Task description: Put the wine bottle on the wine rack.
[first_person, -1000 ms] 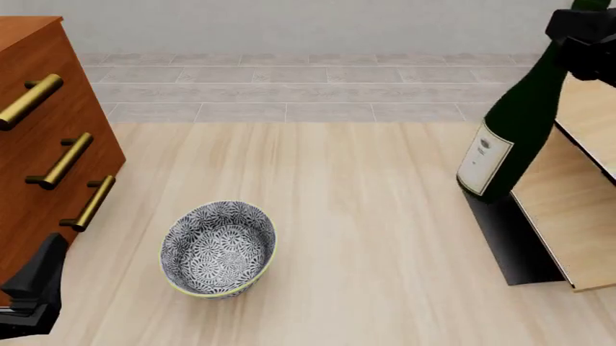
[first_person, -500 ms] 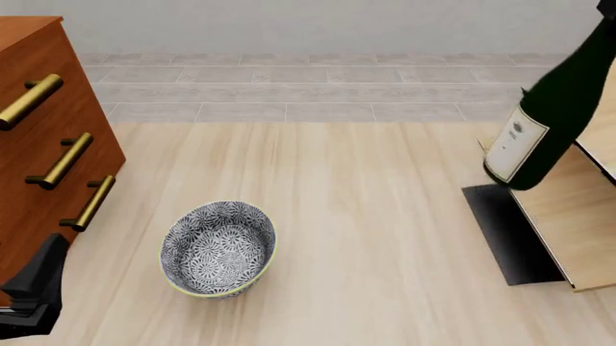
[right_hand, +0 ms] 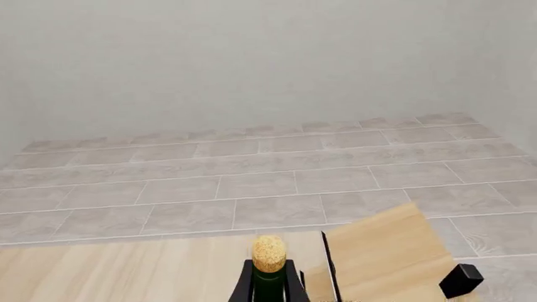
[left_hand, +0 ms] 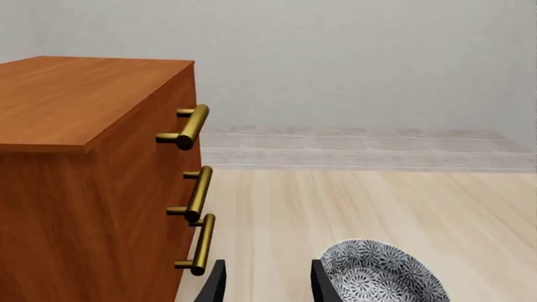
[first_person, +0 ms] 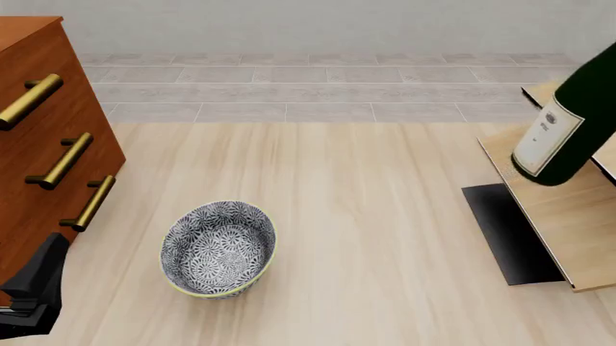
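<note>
Wine bottle [first_person: 568,130] — tilted over wine rack [first_person: 563,209], neck clamped in right hand [right_hand: 268,286]. Left hand [left_hand: 264,283] — fingers apart, beside bowl [first_person: 218,249].

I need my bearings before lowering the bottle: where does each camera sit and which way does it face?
Front: fixed above and behind the arms, looking forward and down at bowl, cabinet, bottle over rack; left gripper shows.
Left wrist: behind left gripper, facing cabinet and bowl; fingertips show, apart.
Right wrist: behind right gripper, facing the far wall; fingers flank the bottle neck beside rack.
Shared: front and left wrist both show bowl and cabinet.
</note>
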